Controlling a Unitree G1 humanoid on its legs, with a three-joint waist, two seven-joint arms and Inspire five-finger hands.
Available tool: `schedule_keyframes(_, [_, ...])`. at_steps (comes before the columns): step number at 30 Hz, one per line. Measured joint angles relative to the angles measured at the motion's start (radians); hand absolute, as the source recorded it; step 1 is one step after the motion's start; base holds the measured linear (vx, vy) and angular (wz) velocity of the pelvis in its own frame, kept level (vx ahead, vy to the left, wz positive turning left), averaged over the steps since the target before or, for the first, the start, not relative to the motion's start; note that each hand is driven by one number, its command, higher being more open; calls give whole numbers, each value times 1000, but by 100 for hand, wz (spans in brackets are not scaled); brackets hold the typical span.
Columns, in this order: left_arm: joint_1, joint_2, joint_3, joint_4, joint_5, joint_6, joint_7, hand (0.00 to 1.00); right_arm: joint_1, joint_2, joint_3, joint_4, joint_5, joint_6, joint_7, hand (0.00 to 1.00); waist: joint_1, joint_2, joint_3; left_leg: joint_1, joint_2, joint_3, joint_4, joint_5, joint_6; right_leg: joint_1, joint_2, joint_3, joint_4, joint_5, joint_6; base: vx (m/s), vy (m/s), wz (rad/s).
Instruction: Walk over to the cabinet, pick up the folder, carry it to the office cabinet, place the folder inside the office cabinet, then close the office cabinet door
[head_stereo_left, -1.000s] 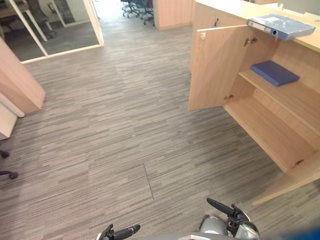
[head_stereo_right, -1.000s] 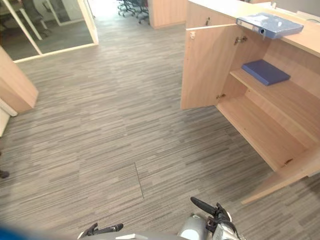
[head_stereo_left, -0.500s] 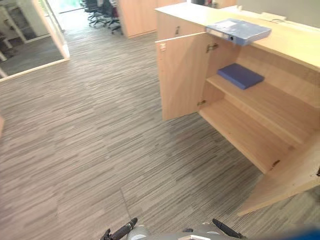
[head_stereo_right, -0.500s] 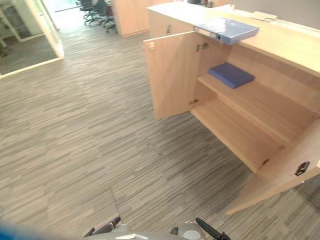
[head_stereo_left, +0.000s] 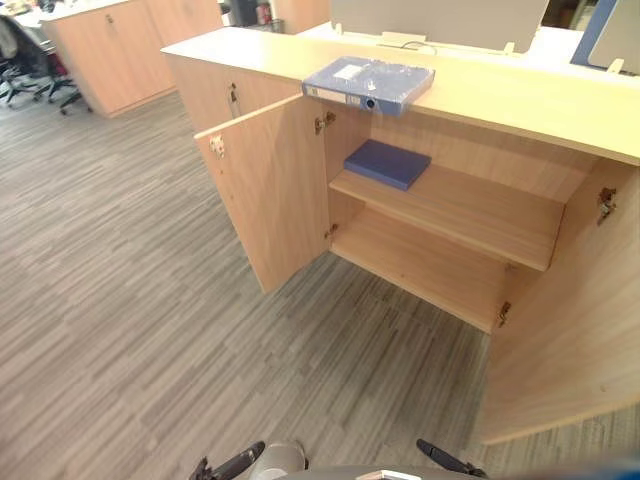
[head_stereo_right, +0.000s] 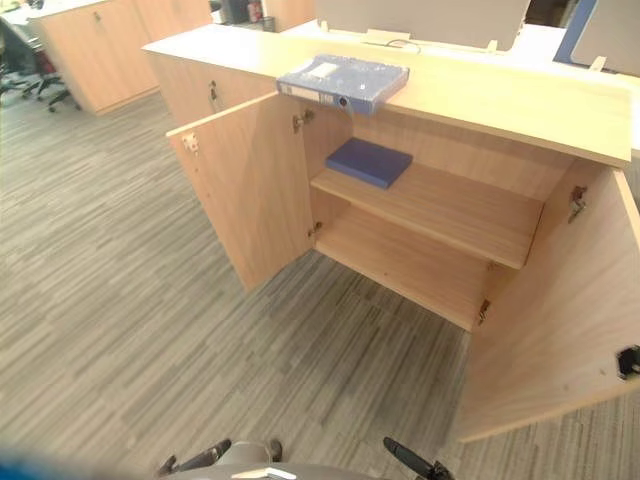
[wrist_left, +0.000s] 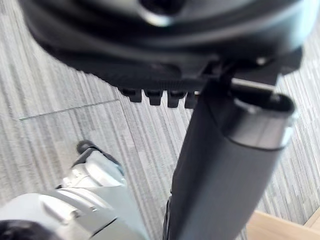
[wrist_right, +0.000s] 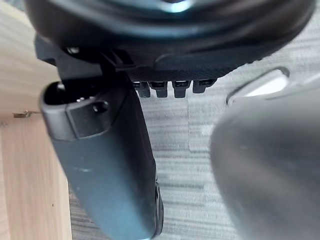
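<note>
A blue ring-binder folder (head_stereo_left: 368, 84) lies on top of the office cabinet (head_stereo_left: 520, 100), whose doors (head_stereo_left: 270, 190) stand open to receive it. The left hand (head_stereo_left: 235, 466) and right hand (head_stereo_left: 445, 460) hang low, relaxed and empty.

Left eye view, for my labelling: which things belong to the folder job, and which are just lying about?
Job: blue folder on top of the office cabinet; its open doors.
Lying about: dark blue book on the upper shelf; closed cabinet behind; office chairs at far left.
</note>
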Motion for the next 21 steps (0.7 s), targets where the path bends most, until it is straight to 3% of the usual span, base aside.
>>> schedule_keyframes(1, [0,4,-3,0,0,0,1,100,-5,2,-35,1,1,11,14,100,-3,-7,6,77,-51,27,-52,4,41,-62,-89,-23,173,82,-116,428,443,-31])
schedule_keyframes(2, [3,3,-16,4,2,2,1,100,-5,-16,-41,0,-12,2,6,100,-15,7,14,170,-80,34,-112,8,72,-74,-171,-121,294,113,-201,387,420,-22])
schedule_keyframes(3, [6,2,-24,5,3,4,0,100,-5,-29,-41,1,-23,1,-1,100,-21,16,19,210,-82,34,-144,10,80,-73,-195,-177,337,114,-216,297,404,-17])
schedule_keyframes(4, [12,-1,-29,5,20,4,-3,100,-5,-47,-38,8,-37,1,-1,100,-21,38,20,274,-78,34,-199,18,93,-90,-206,-259,379,108,-203,223,356,-19])
schedule_keyframes(5, [10,3,-37,5,33,3,-3,100,-13,-50,-36,10,-37,-1,4,100,-24,47,15,307,-70,37,-235,18,94,-122,-177,-297,373,81,-140,196,314,-21])
schedule_keyframes(6, [7,6,-45,4,39,3,-3,100,-22,-46,-32,13,-37,-2,7,100,-25,48,21,323,-65,42,-248,18,95,-135,-153,-307,351,64,-109,198,202,-24])
schedule_keyframes(7, [5,10,-69,5,42,4,-3,100,-33,-41,-22,15,-36,-1,15,100,-27,45,36,348,-54,54,-267,17,98,-162,-97,-325,282,34,-66,241,105,-29])
schedule_keyframes(8, [1,10,-77,6,42,7,-9,100,-41,-39,-19,13,-36,-2,24,100,-32,45,45,361,-41,62,-279,14,104,-189,-41,-357,206,24,-57,245,63,-31])
schedule_keyframes(11, [-20,13,-76,5,41,7,-10,100,-47,-27,-14,-5,-36,-8,22,100,-34,37,70,400,-31,85,-330,0,125,-279,26,-408,119,28,-62,219,-43,-28])
schedule_keyframes(13, [-39,14,-73,4,42,7,-8,100,-34,-11,-18,-33,-33,-18,18,100,-40,29,98,430,-30,81,-339,-31,117,-324,56,-414,29,59,-92,209,-145,1])
schedule_keyframes(14, [-50,11,-65,3,44,7,-8,100,-23,-2,-21,-58,-32,-21,17,100,-45,21,104,447,-27,66,-327,-76,108,-336,53,-410,-5,117,-129,218,-192,19])
schedule_keyframes(16, [-66,1,-64,0,53,6,-11,100,-16,4,-23,-67,-33,-22,16,100,-49,20,98,451,-5,42,-307,-116,87,-323,56,-435,27,88,-182,342,-236,40])
schedule_keyframes(17, [-84,-9,-65,0,72,7,-15,100,-16,-2,-25,-67,-35,-22,15,100,-50,39,98,452,24,26,-298,-131,78,-306,70,-470,33,44,-177,476,-271,70])
schedule_keyframes(20, [-92,-59,-46,-42,81,8,-33,100,-12,-1,-32,-68,-36,-16,13,100,-55,65,94,380,99,28,-64,-173,-13,-211,140,-547,-37,10,-197,334,-227,49])
schedule_keyframes(21, [-90,-67,-35,-60,83,10,-46,100,-7,0,-30,-72,-36,-12,14,100,-56,68,91,313,128,29,95,-181,-65,-173,177,-562,-79,9,-199,319,-293,14])
